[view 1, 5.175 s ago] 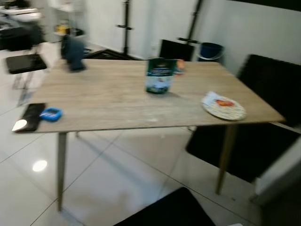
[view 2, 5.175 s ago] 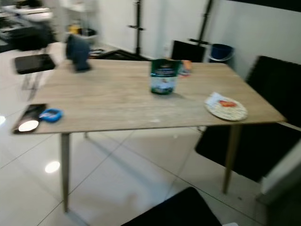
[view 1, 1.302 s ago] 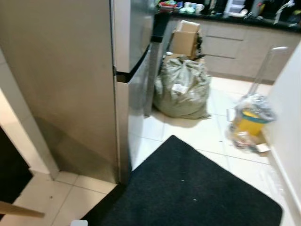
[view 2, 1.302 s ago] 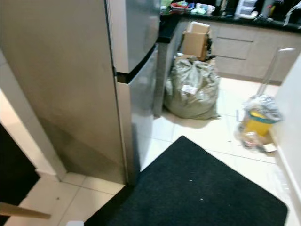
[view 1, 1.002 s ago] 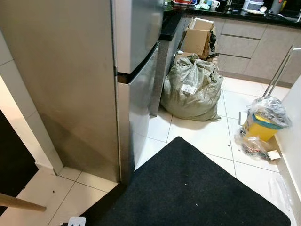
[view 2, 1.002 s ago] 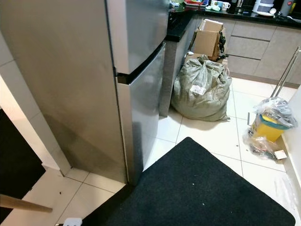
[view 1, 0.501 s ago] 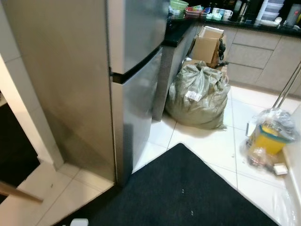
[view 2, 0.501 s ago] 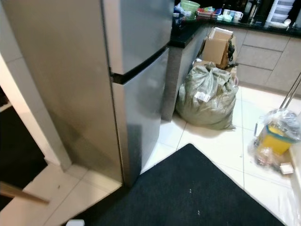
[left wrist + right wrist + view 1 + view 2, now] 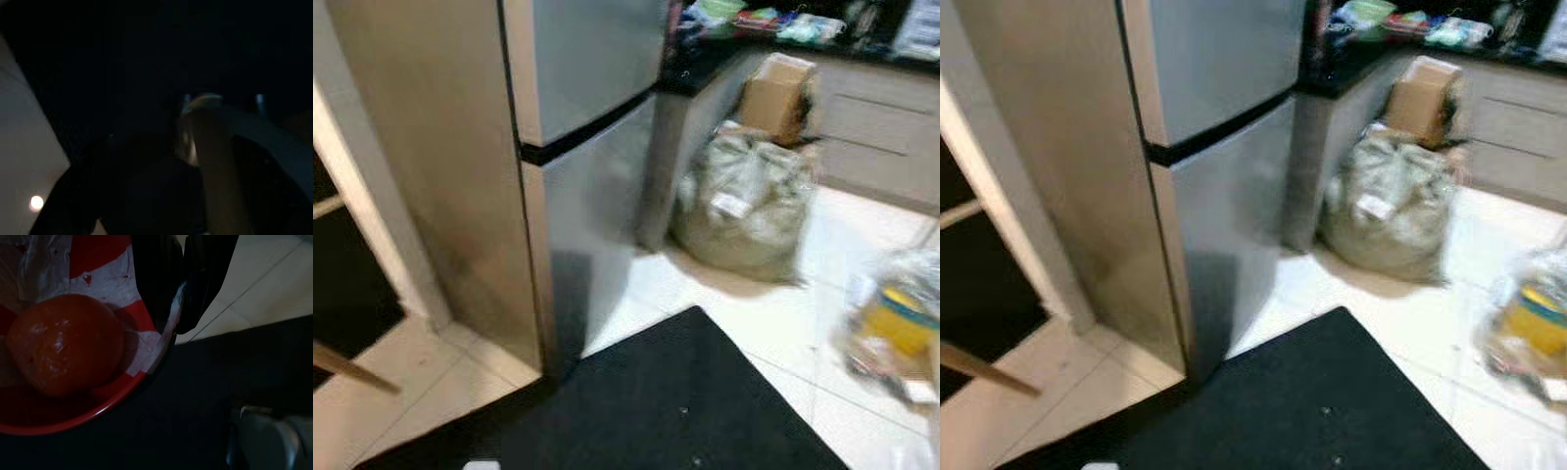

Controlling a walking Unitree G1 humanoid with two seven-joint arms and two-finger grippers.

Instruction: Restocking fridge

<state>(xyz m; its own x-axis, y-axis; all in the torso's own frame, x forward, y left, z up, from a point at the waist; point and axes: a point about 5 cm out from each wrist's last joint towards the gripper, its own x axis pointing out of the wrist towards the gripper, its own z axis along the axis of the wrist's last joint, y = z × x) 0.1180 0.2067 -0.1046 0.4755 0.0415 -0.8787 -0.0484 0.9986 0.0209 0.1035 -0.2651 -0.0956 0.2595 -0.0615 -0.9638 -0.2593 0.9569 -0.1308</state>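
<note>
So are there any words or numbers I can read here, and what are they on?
None can be read.
Sack: a small white tag, too blurred to read.
Cardboard box: no print I can make out.
Bowl in the right gripper: red and white pattern, no letters.
Fridge: plain doors.

Head cameras downward toward fridge [image 9: 578,147], blurred

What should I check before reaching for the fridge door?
1. Right end effector gripping the red-and-white bowl by its rim: ok.
2. Round red fruit sitting inside the bowl: ok.
3. Fridge doors closed, so one must be opened: not ok.
4. Left end effector free to pull the door: cannot tell, its wrist view is too dark.
5. Black mat before the fridge free of obstacles: ok.
</note>
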